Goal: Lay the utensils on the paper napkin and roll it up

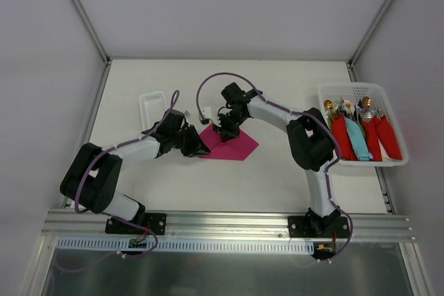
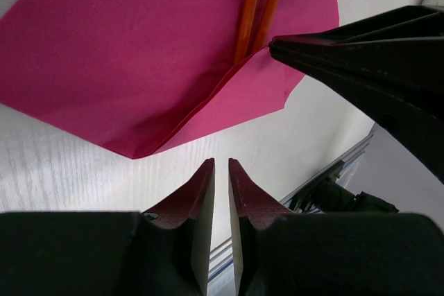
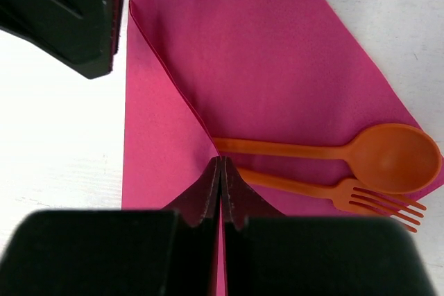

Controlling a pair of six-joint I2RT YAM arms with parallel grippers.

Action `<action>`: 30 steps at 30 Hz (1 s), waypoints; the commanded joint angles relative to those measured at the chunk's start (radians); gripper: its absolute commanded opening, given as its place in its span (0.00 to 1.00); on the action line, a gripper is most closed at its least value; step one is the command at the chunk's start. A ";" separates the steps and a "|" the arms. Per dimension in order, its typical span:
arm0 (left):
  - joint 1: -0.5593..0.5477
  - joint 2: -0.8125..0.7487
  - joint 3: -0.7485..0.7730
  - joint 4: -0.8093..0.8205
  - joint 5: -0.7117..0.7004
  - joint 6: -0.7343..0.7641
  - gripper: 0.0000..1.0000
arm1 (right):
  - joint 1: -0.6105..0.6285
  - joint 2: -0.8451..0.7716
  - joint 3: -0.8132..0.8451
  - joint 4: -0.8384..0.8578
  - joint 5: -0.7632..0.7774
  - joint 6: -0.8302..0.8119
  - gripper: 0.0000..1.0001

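The white table (image 1: 277, 178) fills the top view. The left arm (image 1: 97, 178) and right arm (image 1: 309, 143) both reach toward its middle. At the table's 3 o'clock edge stands a white basket (image 1: 361, 89) holding red bundles (image 1: 338, 136) and a teal bundle (image 1: 357, 140) of metal cutlery. A small white tray (image 1: 154, 105) lies at about 10 o'clock from the centre.

The paper napkin (image 1: 239, 147) lies flat near mid-table, with one flap folded over. The left gripper (image 2: 220, 166) sits at the napkin's 9 o'clock side, its jaws nearly together with a thin slit between them and nothing in it. The right gripper (image 3: 220, 166) is at 12 o'clock, its jaws pressed together and pinching the flap's edge just over the handles.

In the right wrist view the spoon (image 3: 395, 157) and fork (image 3: 378, 200) lie side by side on the napkin. Their heads point to 3 o'clock and their handles are tucked under the flap.
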 commanded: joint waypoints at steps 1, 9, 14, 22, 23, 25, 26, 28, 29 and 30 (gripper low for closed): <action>-0.018 0.034 0.047 0.039 -0.004 -0.011 0.13 | -0.009 0.013 0.042 -0.016 -0.035 -0.002 0.00; -0.024 0.108 0.082 0.047 -0.001 -0.019 0.11 | -0.015 0.016 0.045 -0.016 -0.038 -0.005 0.00; -0.027 0.138 0.084 0.050 -0.004 -0.019 0.09 | -0.018 0.024 0.050 -0.018 -0.036 -0.008 0.00; -0.026 0.167 0.073 0.047 -0.015 -0.038 0.06 | -0.018 0.036 0.074 -0.018 -0.041 0.003 0.00; -0.026 0.169 0.070 0.048 -0.013 -0.041 0.05 | -0.018 0.036 0.076 -0.018 -0.041 0.004 0.00; -0.026 0.172 0.065 0.048 -0.019 -0.047 0.04 | -0.018 0.036 0.079 -0.020 -0.045 0.006 0.00; -0.026 0.174 0.061 0.047 -0.021 -0.048 0.04 | -0.017 0.034 0.079 -0.018 -0.045 0.006 0.00; -0.027 0.178 0.056 0.048 -0.022 -0.056 0.02 | -0.018 0.034 0.080 -0.018 -0.047 0.007 0.00; -0.026 0.180 0.053 0.047 -0.027 -0.061 0.02 | -0.018 0.033 0.080 -0.018 -0.047 0.007 0.00; -0.026 0.183 0.050 0.047 -0.029 -0.068 0.02 | -0.018 0.033 0.079 -0.018 -0.048 0.009 0.00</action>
